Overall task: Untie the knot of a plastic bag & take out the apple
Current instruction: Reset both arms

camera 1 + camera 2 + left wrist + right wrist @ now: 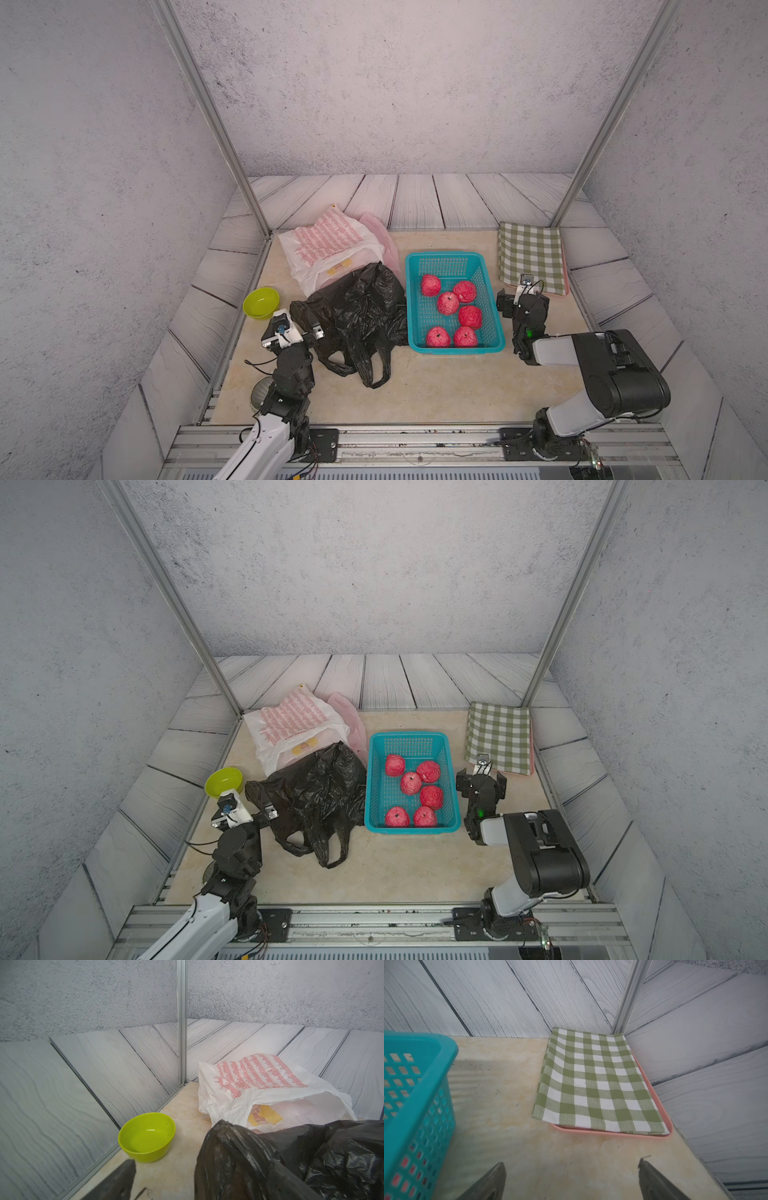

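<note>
A crumpled black plastic bag [361,316] [320,791] lies left of centre, its two handle loops [370,370] slack toward the front; I cannot make out a knot. Several red apples [448,302] sit in the teal basket [490,347] to its right. Whether an apple is inside the bag is hidden. My left gripper [296,321] is open at the bag's left corner. In the left wrist view one finger [124,1172] shows over bare table, and the other shows in front of the bag [270,1163]. My right gripper [523,300] [571,1164] is open over bare table, right of the basket.
A white bag with red print [328,245] lies behind the black one. A green bowl [261,302] stands by the left wall, close to my left gripper. A green checked cloth [532,257] lies on a pink tray [612,1134] at the back right. Metal posts [257,208] stand at the rear corners.
</note>
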You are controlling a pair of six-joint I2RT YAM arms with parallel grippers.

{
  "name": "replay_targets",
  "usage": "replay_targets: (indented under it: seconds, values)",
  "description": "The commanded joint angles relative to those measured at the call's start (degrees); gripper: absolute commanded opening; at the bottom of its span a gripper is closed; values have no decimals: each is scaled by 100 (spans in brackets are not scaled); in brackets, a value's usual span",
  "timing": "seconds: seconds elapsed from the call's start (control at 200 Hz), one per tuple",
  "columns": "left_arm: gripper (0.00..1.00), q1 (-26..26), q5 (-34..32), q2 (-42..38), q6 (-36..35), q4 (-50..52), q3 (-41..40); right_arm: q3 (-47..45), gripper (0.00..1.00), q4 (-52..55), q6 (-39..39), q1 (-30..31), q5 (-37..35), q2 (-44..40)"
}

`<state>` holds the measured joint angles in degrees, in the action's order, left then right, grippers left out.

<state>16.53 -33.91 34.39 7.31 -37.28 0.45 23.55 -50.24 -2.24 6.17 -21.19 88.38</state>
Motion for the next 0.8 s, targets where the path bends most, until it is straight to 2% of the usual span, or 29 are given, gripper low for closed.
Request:
replay_targets:
  seconds: [0.0, 0.29, 0.425, 0.525, 0.63, 0.796]
  values:
    - [99, -144, -222, 400, 59, -458, -60, 106, 99, 497, -159, -104, 151, -45]
    - [99, -423, -648, 2528, 265, -1538, 373, 104, 99, 498, -162, -104, 163, -41]
    - [99, -459, -754, 3359, 289, -1706, 846, 105, 99, 512, -155, -105, 155, -48]
    - [99, -447, -946, 3505, 230, -1137, 1237, 111, 99, 511, -153, -99, 155, -43]
    - [99, -450, -819, 3928, -312, -2017, 1170, 112, 99, 519, -162, -97, 159, -48]
    - [99, -457, -538, 4927, -710, -3348, 1118, 114, 99, 523, -161, -103, 156, -42]
